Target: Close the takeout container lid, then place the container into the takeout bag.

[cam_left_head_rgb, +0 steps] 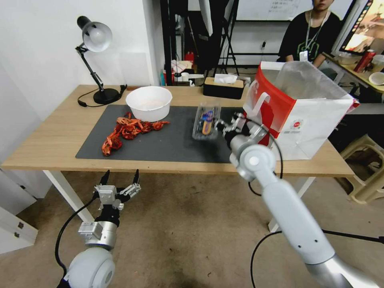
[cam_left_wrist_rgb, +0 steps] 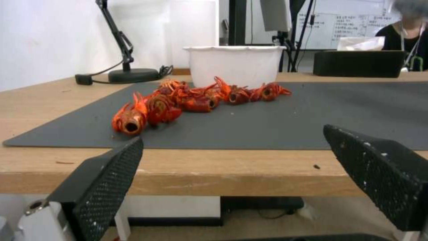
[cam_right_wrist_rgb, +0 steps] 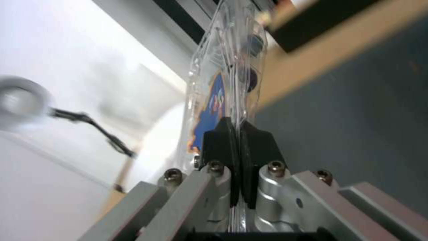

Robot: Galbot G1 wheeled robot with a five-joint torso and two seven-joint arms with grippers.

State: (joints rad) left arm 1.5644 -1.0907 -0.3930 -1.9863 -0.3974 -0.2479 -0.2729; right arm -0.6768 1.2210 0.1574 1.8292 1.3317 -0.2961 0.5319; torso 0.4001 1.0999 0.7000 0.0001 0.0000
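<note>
We see a wooden table (cam_left_head_rgb: 56,140) set against a white wall, carrying a dark grey mat (cam_left_head_rgb: 160,140). On the table's back edge stand a desk lamp (cam_left_head_rgb: 96,40) and a black tissue box (cam_left_head_rgb: 223,87); bare floor lies along the near edge. The right gripper (cam_left_head_rgb: 222,129) hangs above the mat's right part, clenched on the edge of the takeout container (cam_left_head_rgb: 206,121), which is lifted clear of the mat and turned so its lid (cam_left_head_rgb: 207,120), with the orange-blue label, faces us. In the right wrist view the black pads (cam_right_wrist_rgb: 216,144) pinch the closed clamshell's rim (cam_right_wrist_rgb: 232,87), dark berries showing inside. Just beside this gripper, on its outer side, the takeout bag (cam_left_head_rgb: 308,124) stands at the table's right end, mouth open. Well apart on its inner side sit a white bowl (cam_left_head_rgb: 149,103) and red crayfish (cam_left_head_rgb: 128,130). The left gripper (cam_left_head_rgb: 120,186) waits below the table's near edge, fingers (cam_left_wrist_rgb: 105,187) spread wide.
</note>
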